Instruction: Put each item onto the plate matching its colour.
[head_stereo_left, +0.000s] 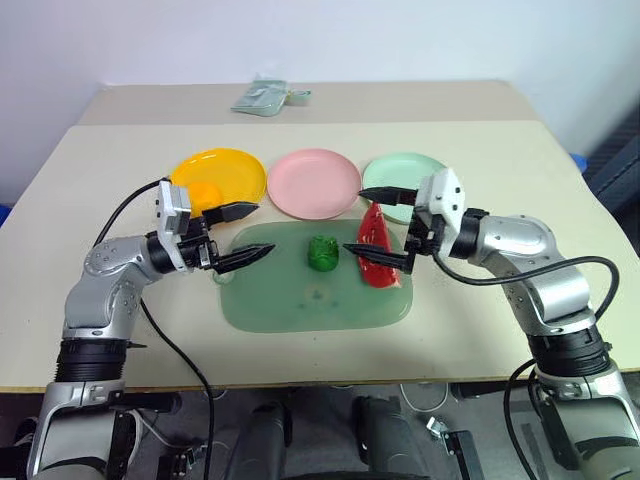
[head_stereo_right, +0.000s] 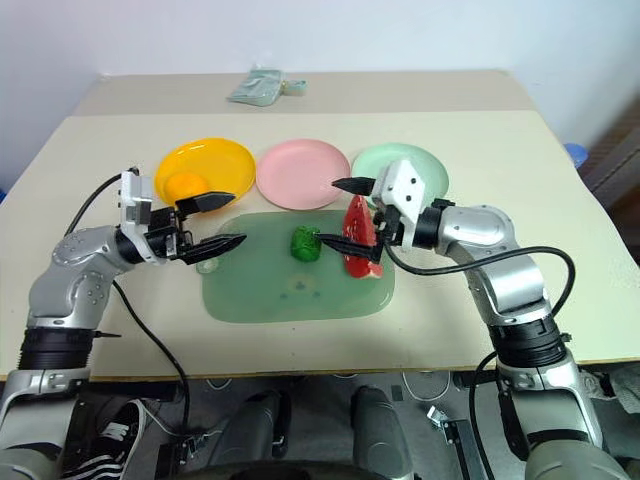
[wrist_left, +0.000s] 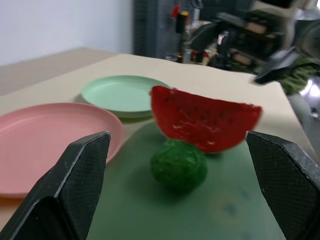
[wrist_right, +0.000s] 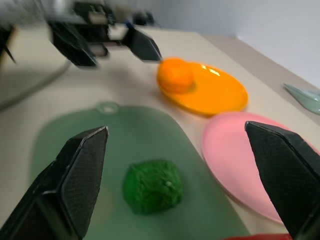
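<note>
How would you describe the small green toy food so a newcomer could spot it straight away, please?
Find the big green mat lying in front of the three plates. On its middle sits the green lump, beside the red slice. It is small, bumpy and dark green; its neighbour is a larger red wedge.

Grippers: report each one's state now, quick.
Left gripper: open, holding nothing, at the mat's left edge.
Right gripper: open, holding nothing, fingers above the mat, towards the green lump.
</note>
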